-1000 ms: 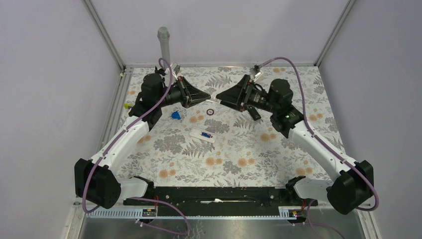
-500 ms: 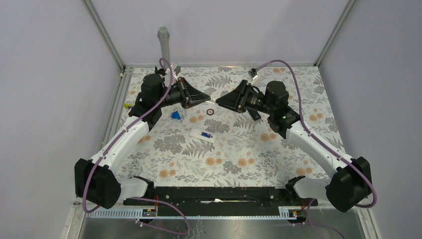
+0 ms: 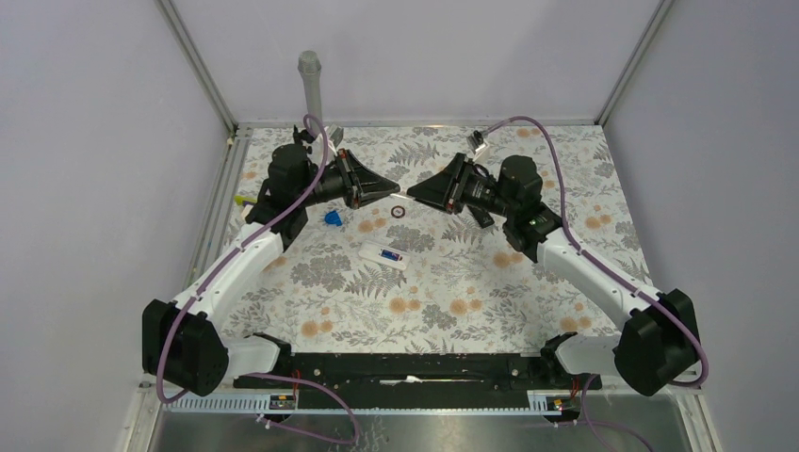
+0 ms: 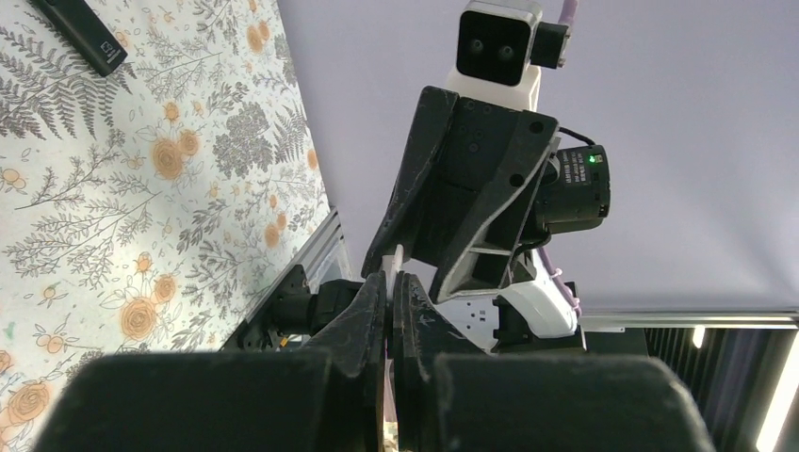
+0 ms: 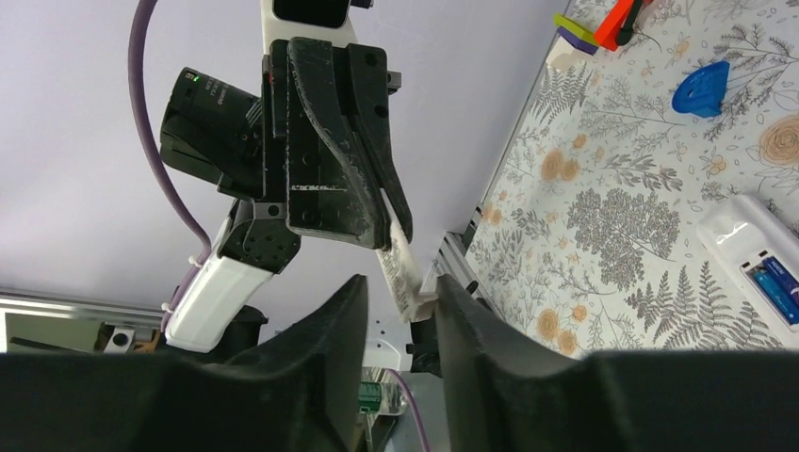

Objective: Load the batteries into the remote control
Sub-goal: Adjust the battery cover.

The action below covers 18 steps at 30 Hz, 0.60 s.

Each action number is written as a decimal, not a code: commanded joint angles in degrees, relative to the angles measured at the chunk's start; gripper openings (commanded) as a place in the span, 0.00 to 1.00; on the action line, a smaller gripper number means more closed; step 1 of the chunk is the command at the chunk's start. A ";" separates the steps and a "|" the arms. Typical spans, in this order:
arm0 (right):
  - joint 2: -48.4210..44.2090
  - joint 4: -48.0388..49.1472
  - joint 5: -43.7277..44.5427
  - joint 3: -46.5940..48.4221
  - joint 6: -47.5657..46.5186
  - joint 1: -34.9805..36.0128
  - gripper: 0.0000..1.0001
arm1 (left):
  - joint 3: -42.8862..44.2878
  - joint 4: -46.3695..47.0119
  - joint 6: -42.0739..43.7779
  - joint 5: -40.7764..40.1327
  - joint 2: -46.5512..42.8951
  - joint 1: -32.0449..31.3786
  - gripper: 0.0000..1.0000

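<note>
The white remote (image 3: 384,255) lies on the floral mat with its compartment open and a blue battery (image 3: 390,255) inside. It also shows in the right wrist view (image 5: 744,231), with the blue battery (image 5: 774,287) in it. My left gripper (image 3: 391,185) is raised above the mat and shut on a thin white flat piece (image 4: 397,256). My right gripper (image 3: 413,191) faces it tip to tip. In the right wrist view the right gripper (image 5: 400,287) is open, its jaws on either side of the free end of the white piece (image 5: 398,259), which touches one finger.
A black remote (image 3: 481,215) lies under the right wrist and shows in the left wrist view (image 4: 80,36). A blue blob-shaped piece (image 3: 332,218) and a small ring (image 3: 399,211) lie below the grippers. An orange-red piece with a yellow-green bit (image 5: 617,17) sits by the mat's left edge.
The right arm has barely moved, but its gripper is closing. The left arm has hardly moved and still holds the white piece.
</note>
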 commanded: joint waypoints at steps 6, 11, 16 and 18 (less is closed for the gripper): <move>1.93 10.57 -2.62 -1.73 5.00 0.67 0.22 | -1.02 4.02 -0.63 1.06 -2.19 -0.16 0.00; 1.44 11.56 -2.20 -3.30 5.75 0.68 0.05 | -1.50 4.02 -0.32 0.86 -2.46 -0.16 0.01; 0.28 12.83 -0.34 -6.03 6.24 0.67 0.00 | -2.10 0.77 2.93 -0.64 -3.69 -0.09 0.44; -0.18 13.45 0.62 -7.66 6.68 0.68 0.00 | -2.03 -2.69 6.02 -2.67 -4.62 -0.09 0.62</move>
